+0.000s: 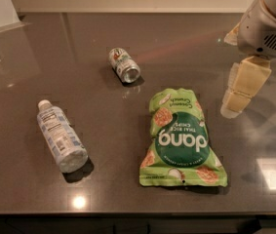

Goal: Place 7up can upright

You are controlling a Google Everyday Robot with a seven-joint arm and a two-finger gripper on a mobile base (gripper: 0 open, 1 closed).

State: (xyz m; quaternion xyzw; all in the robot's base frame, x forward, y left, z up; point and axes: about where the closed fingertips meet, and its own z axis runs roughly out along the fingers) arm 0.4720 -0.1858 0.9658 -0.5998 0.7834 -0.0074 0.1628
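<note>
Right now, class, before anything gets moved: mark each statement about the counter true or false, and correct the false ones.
1. The 7up can lies on its side on the counter. True.
2. The hand is gripping the can. False: it hovers at the right side of the view, well apart from the can.
3. The clear bottle stands upright. False: it lies on its side, white cap pointing toward the back.
4. The green chips bag lies flat, to the right of the bottle. True.
5. The can touches the chips bag. False: bare counter separates them.
</note>
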